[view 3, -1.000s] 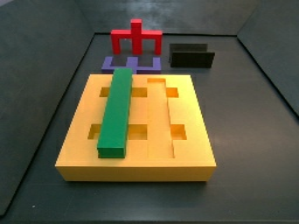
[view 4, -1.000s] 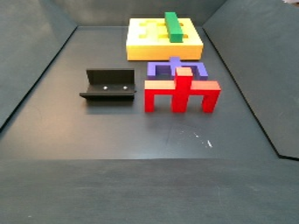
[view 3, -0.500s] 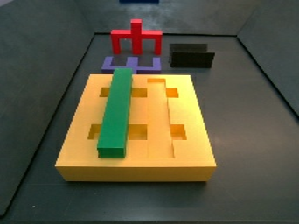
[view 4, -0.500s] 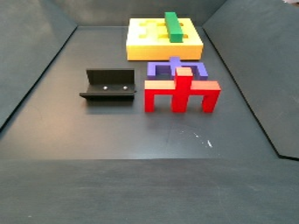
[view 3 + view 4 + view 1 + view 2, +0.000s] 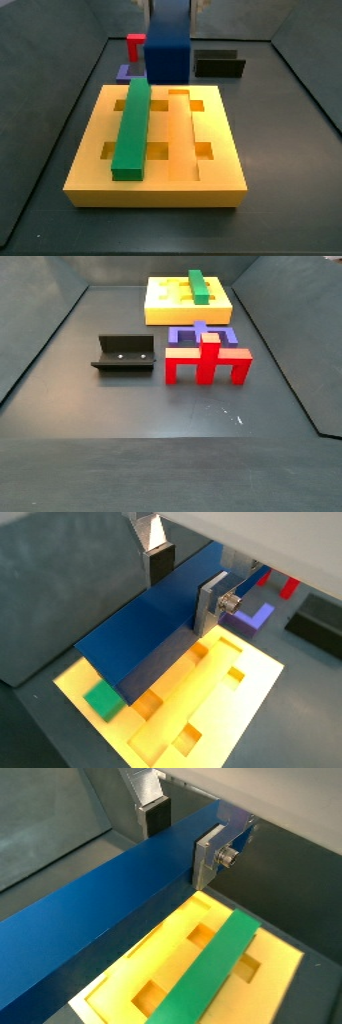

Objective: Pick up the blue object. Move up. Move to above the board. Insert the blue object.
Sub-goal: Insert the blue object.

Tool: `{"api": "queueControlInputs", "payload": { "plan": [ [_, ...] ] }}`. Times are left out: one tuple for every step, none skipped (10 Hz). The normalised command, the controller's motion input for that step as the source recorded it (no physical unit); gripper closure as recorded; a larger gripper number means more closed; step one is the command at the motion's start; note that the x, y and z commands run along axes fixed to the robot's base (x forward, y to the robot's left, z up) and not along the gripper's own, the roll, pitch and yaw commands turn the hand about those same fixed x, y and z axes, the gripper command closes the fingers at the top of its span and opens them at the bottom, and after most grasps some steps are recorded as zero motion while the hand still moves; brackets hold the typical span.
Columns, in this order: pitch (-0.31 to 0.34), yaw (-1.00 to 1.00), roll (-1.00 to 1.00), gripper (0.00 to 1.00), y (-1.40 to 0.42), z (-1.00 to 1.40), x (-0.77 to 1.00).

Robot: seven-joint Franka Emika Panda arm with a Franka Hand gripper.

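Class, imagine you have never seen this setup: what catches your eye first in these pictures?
First, the blue object, a long bar clamped in the claw and hanging above the board. Next, the yellow board itself, with a green bar lying in one of its grooves. Behind it stand a red piece and the dark fixture.

tool (image 5: 185,582) over board (image 5: 214,180), green bar (image 5: 132,125) beside free groove
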Motion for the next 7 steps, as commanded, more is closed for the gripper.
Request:
{"api": "queueControlInputs", "payload": {
  "plan": [
    [-0.047,0.0,0.0,1.0,-0.03,-1.0,0.27],
    [-0.077,0.01,0.0,1.0,-0.03,-1.0,0.21],
    [-0.086,0.02,0.0,1.0,-0.06,-1.0,0.19],
    [-0.087,0.02,0.0,1.0,-0.06,-0.97,0.15],
    [-0.114,0.09,0.01,1.0,-0.03,-0.83,0.01],
    [-0.154,0.18,0.01,1.0,-0.03,-0.7,-0.03],
    [-0.139,0.15,0.02,1.0,-0.07,-0.6,-0.04]
  ]
}}
